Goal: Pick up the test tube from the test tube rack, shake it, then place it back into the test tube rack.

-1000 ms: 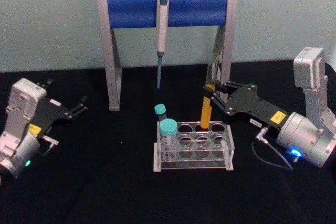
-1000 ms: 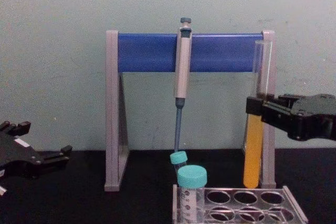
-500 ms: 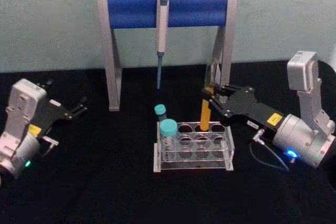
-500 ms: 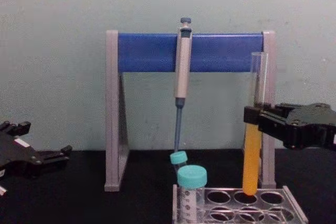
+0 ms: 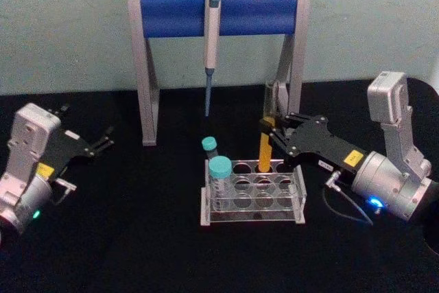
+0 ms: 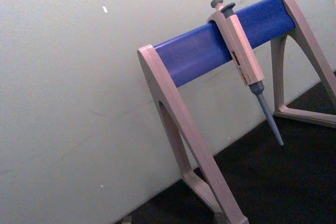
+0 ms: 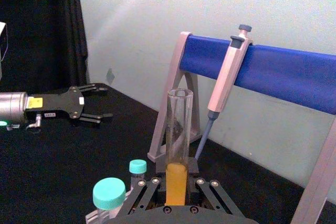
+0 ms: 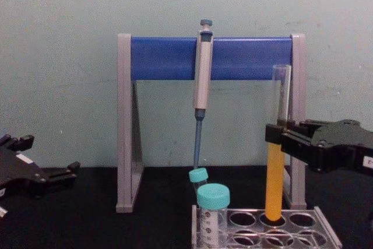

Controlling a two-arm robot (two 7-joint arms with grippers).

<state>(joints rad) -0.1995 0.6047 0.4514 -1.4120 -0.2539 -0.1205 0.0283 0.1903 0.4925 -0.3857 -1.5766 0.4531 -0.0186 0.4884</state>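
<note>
On a black table (image 5: 137, 252) before a pale green wall (image 5: 68, 32), the right gripper (image 5: 269, 126) clamps the test tube (image 5: 263, 159) just over a hole of the test tube rack (image 5: 252, 219), and the left gripper (image 5: 106, 141) is parked aside, jaws apart.

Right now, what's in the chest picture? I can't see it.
The right gripper holds the test tube of orange liquid upright, its bottom at a back hole of the test tube rack. A pipette hangs on a blue-barred stand; the left gripper rests at the left edge.

You see orange-yellow liquid (image 8: 274, 182) in the clear tube (image 8: 281, 94), a translucent grey rack (image 5: 252, 219), teal caps (image 8: 213, 195) — plus a grey stand (image 8: 125, 121) with a blue bar (image 8: 166, 58), and a black table (image 5: 137, 238).
</note>
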